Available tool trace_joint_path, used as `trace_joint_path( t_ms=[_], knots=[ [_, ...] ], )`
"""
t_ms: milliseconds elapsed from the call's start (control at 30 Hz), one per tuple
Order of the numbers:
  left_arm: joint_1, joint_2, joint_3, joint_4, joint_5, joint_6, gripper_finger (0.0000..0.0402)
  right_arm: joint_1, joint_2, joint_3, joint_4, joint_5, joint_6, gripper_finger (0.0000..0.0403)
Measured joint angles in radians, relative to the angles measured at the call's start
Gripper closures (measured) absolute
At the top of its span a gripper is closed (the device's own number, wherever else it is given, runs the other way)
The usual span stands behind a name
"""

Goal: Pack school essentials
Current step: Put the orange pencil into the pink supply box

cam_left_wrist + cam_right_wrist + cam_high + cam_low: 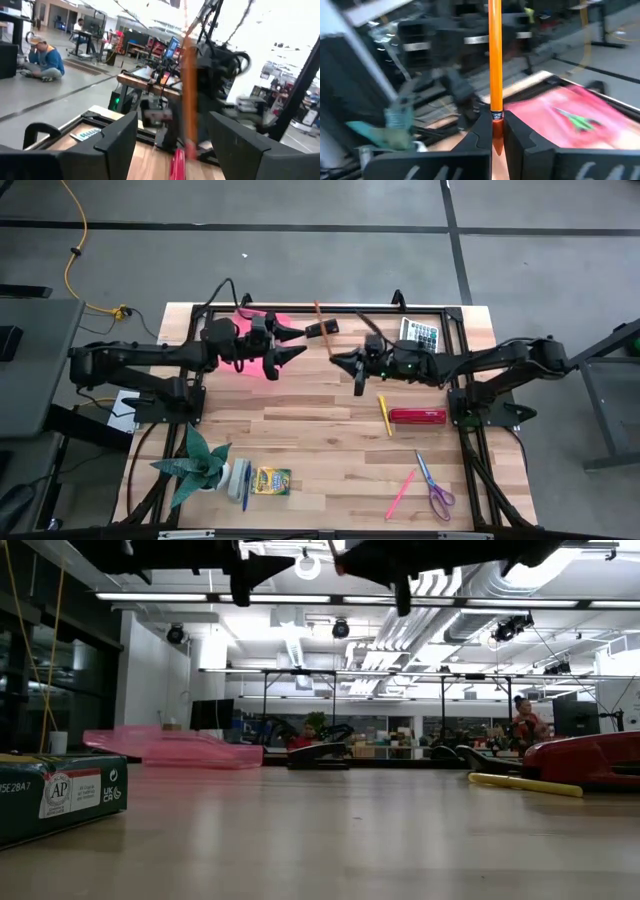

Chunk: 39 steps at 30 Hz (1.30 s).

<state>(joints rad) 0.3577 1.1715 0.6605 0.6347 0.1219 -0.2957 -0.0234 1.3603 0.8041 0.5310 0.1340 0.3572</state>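
Pencil handoff — right claw (pixel 496 134) is clamped on the orange pencil (pixel 494 60) near its eraser end, mid-air above the surface (pixel 330 440). Left claw (pixel 290 343), at nine o'clock of it, gapes empty. It's light, stiff and slick — you want the mid-shaft.

Orange pencil (pixel 495 60); pink pouch (pixel 258 345); red bar (pixel 417 416); yellow pencil (pixel 384 415); purple-handled scissors (pixel 434 488).
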Motion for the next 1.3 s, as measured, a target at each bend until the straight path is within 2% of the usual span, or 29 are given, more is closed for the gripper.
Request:
trace_joint_path(
  t_ms=[267,500,600,800,1167,1300],
  knots=[
    [-0.057,0.078,0.0,0.091,-0.007,-0.026,0.0174,0.017,0.129,0.077,0.014,-0.038,0.0,0.0403],
    [-0.087,0.086,0.0,0.121,-0.01,0.0,0.0174,0.018,0.151,0.095,0.012,-0.028,0.003,0.0403],
    [-0.086,0.079,0.0,0.119,-0.044,0.009,0.0179,0.018,0.151,0.095,0.027,-0.012,0.004,0.0403],
    [-0.086,0.076,0.0,0.127,-0.105,0.032,0.0243,0.018,0.15,0.095,0.037,-0.007,0.003,0.0403],
    [-0.086,0.076,0.0,0.122,-0.103,0.074,0.038,0.017,0.15,0.094,0.031,-0.002,0.006,0.0403],
    [-0.086,0.075,0.0,0.122,-0.096,0.08,0.0391,0.017,0.15,0.094,0.029,-0.001,0.003,0.0399]
  ],
)
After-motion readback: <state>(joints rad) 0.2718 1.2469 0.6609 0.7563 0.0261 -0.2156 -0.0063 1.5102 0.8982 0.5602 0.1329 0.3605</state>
